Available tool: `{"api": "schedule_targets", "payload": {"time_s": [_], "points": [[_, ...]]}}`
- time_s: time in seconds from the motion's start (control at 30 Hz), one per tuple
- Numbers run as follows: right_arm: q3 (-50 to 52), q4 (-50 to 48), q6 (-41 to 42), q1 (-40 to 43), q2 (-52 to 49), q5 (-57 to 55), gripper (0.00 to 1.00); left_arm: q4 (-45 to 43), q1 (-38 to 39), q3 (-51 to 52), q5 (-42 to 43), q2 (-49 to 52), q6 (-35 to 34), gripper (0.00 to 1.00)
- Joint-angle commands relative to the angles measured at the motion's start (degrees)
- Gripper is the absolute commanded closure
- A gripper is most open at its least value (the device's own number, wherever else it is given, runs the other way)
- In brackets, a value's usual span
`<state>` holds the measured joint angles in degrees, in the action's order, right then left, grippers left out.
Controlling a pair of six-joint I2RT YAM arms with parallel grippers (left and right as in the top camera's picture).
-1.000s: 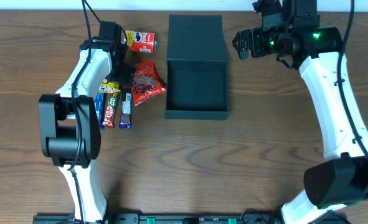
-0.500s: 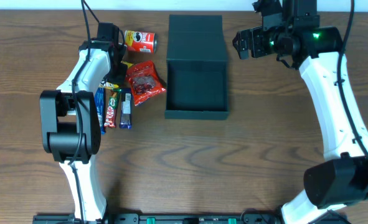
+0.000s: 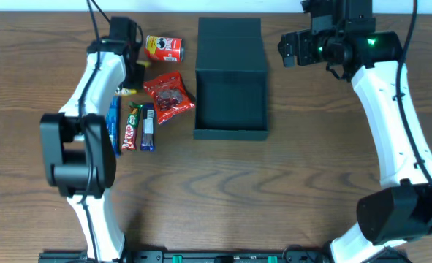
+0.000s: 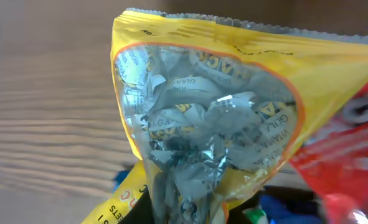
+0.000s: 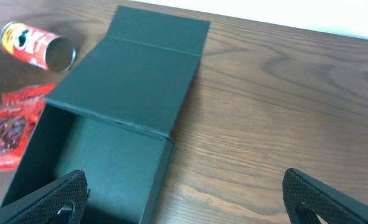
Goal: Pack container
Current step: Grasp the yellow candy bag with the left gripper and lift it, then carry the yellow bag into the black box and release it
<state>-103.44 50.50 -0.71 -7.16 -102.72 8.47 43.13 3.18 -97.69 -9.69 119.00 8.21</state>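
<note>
My left gripper (image 3: 132,71) pinches a yellow packet (image 4: 202,124), print unreadable; right gripper (image 5: 184,190) wide. Pringles can (image 3: 164,48). Container (image 3: 230,102) matte dark, lid open.

Left arm (image 3: 97,84) stretched forward along the table's left side, wrist bent down, left gripper (image 3: 134,71) pinched on a yellow snack packet (image 4: 202,118). Right arm (image 3: 385,109) reaches forward, elbow out, right gripper (image 3: 286,50) pointing left, fingers (image 5: 62,196) spread wide.

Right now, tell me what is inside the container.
Inside the container, only its bare dark floor shows, no snack. The space beneath its folded-back lid is covered.
</note>
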Motion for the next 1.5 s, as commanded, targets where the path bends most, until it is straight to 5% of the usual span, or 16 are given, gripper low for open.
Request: {"api": "schedule_targets", "payload": {"time_s": [0.0,0.3,0.67,1.07,1.13,1.2,1.47], "points": [[-0.4,-0.2,3.8,2.1,0.4,-2.0,0.01,-0.3,1.2,-2.8,-1.7,-7.9,-4.2,0.94],[-0.4,-0.1,7.6,8.7,0.4,-2.0,0.01,0.6,14.4,-2.8,-0.8,-12.3,-15.9,0.94],[-0.4,0.2,8.0,11.7,0.4,-2.0,0.01,4.8,30.3,-2.5,-1.4,-2.9,-43.7,0.94],[-0.4,1.2,8.0,11.7,0.4,-2.0,0.01,3.4,31.5,-2.5,-1.2,-0.9,-46.1,0.94],[-0.4,1.3,8.0,11.7,0.4,-2.0,0.01,3.3,31.5,-2.5,-1.2,-0.9,-46.1,0.66],[-0.4,1.3,8.0,11.7,0.4,-2.0,0.01,3.3,31.5,-2.5,-1.2,-0.9,-46.1,0.08],[-0.4,1.2,8.0,11.7,0.4,-2.0,0.01,2.9,31.5,-4.1,-1.2,-1.0,-41.0,0.00]]}}
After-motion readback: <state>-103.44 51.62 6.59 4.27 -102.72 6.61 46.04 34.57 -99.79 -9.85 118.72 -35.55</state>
